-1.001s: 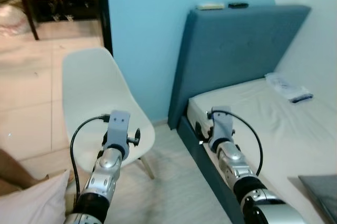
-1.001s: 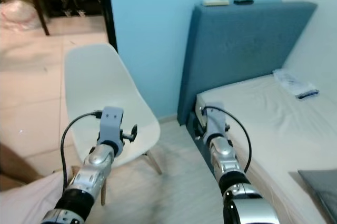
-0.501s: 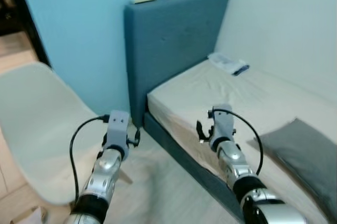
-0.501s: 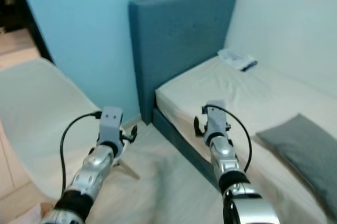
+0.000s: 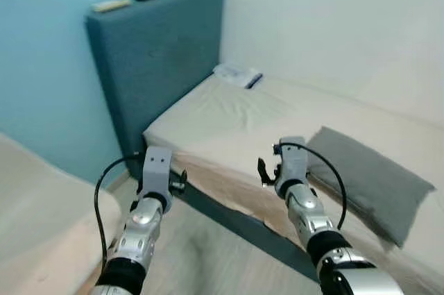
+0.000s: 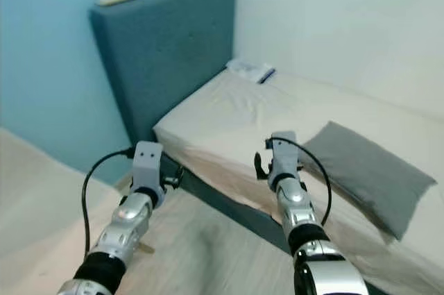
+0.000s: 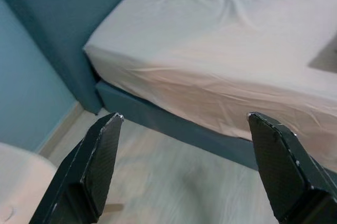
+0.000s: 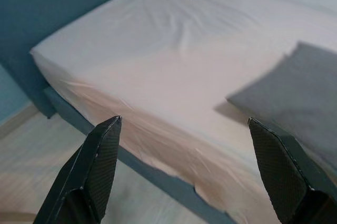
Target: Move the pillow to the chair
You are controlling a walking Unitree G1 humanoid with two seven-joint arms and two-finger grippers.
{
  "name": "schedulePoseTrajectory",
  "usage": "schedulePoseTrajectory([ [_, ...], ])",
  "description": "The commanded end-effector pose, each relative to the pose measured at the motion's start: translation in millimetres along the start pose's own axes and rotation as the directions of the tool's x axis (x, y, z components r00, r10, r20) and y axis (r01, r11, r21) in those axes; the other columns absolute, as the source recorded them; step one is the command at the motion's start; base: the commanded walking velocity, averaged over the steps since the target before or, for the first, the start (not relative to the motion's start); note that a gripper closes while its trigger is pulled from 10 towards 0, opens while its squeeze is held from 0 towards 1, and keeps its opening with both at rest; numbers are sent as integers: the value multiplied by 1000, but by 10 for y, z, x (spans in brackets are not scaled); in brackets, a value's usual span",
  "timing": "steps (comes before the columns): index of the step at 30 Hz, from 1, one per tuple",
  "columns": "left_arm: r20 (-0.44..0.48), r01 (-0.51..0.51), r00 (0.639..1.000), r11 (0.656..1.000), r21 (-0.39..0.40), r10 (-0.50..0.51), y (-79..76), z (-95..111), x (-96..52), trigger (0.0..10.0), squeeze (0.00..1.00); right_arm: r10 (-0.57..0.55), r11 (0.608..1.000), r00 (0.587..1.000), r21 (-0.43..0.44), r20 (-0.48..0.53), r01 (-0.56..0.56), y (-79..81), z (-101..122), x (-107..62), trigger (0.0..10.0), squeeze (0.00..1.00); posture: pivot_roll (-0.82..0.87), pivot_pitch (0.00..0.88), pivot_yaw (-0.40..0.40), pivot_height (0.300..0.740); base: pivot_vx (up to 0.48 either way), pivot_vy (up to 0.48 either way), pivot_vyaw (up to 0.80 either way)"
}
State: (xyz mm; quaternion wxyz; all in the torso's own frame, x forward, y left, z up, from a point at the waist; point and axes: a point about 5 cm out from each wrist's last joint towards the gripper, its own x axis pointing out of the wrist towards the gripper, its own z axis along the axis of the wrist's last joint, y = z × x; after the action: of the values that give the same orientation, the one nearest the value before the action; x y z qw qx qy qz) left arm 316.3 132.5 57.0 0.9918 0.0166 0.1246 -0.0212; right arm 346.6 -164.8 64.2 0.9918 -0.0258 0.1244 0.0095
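So far nothing is moved: the pillow (image 5: 368,180) lies on the bed (image 5: 229,118), untouched. Both the left tool (image 7: 184,166) and the right tool (image 8: 184,166) hang apart and empty; grasp and carry to the chair (image 5: 41,225) remain.

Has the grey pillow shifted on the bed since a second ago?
No. The camera swung right, so the pillow came further into view; it lies on the mattress in the same spot as before.
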Motion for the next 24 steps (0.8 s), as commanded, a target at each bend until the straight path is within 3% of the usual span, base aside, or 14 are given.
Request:
schedulePoseTrajectory([
  [1, -4, 2, 1000, 1000, 1, -2, -6, -14, 4, 10000, 0, -8, 1000, 1000, 2, -5, 8, -24, 7, 4, 10000, 0, -75, 0, -5, 740, 0, 0, -800],
  [15, 2, 5, 1000, 1000, -1, -5, -28, 4, 16, 10000, 0, 7, 1000, 1000, -8, -13, -7, -3, 1, 11, 10000, 0, -53, 0, -31, 740, 0, 0, -800],
  [24, -12, -66, 998, 998, -18, 66, 122, -91, -75, 10000, 0, 37, 999, 999, 27, -16, -37, 90, -8, 14, 10000, 0, 32, 0, -80, 740, 0, 0, -800],
])
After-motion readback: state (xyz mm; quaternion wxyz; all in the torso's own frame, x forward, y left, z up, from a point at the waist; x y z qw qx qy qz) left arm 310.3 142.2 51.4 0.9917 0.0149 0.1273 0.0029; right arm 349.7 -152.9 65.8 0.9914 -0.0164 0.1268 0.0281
